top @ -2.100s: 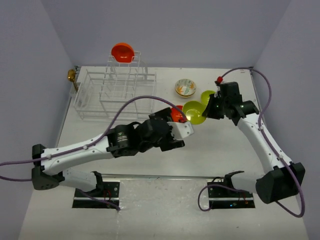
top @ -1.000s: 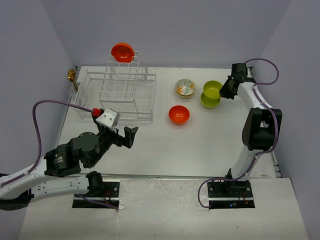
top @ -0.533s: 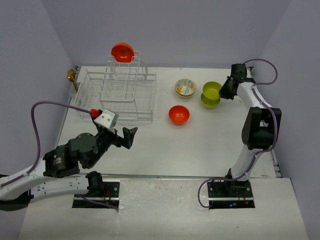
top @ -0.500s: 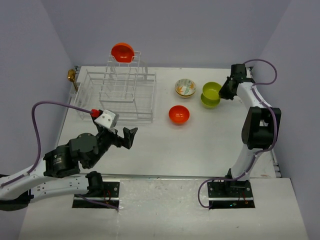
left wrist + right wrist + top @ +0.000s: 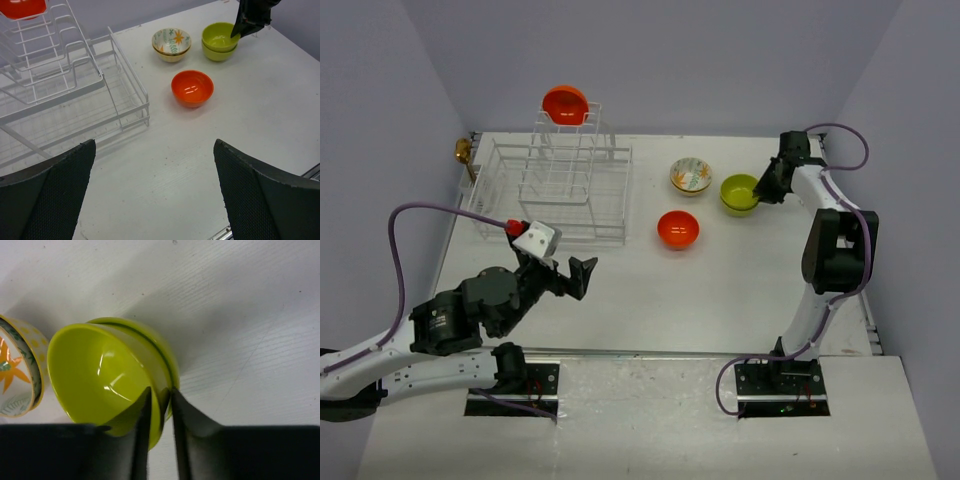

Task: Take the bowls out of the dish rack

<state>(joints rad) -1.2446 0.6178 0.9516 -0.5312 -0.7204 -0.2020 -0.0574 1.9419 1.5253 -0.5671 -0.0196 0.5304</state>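
Observation:
The white wire dish rack [image 5: 555,190] stands at the back left, with one orange bowl [image 5: 565,104] on edge atop its tall section. A floral bowl [image 5: 690,176], an orange bowl [image 5: 678,229] and two nested lime-green bowls [image 5: 740,193] sit on the table to its right. My right gripper [image 5: 160,392] straddles the upper green bowl's [image 5: 100,375] rim, one finger inside and one outside, slightly apart with a thin gap showing. My left gripper [image 5: 154,145] hovers wide open over bare table near the rack's [image 5: 65,95] front corner.
A small brass object [image 5: 464,152] lies at the table's back left corner beside the rack. Purple walls close in the back and both sides. The floral bowl [image 5: 15,375] sits close to the left of the green stack.
The upper green bowl has sunk down into the lower one, so the stack is flatter. My right fingers have parted a little at its rim. The left arm has moved away to the left.

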